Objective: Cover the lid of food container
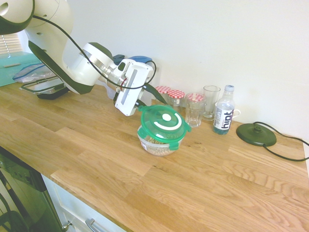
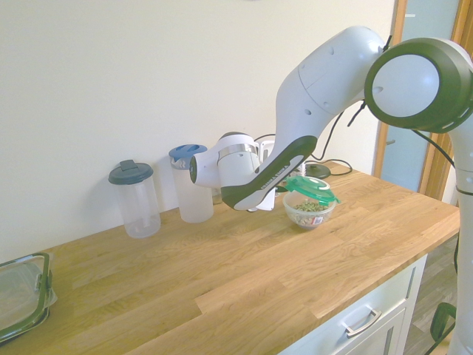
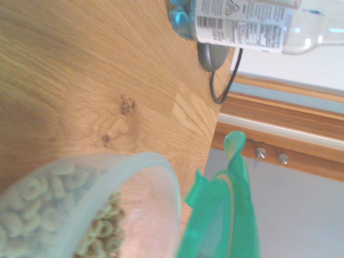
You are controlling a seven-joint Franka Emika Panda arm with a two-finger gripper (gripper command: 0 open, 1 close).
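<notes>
Green lid (image 1: 161, 126) just beside the end effector (image 1: 153, 99)

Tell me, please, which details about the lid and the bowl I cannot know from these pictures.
- Gripper fingertips at the lid: second exterior view, hidden behind the arm.
- The bowl's base: wrist view, cut off by the picture's edge.
- Print on the bowl's small label: first exterior view, too small.

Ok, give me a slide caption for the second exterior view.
Green lid sitting tilted over the bowl of cereal, two lidded pitchers standing behind the arm.
</notes>
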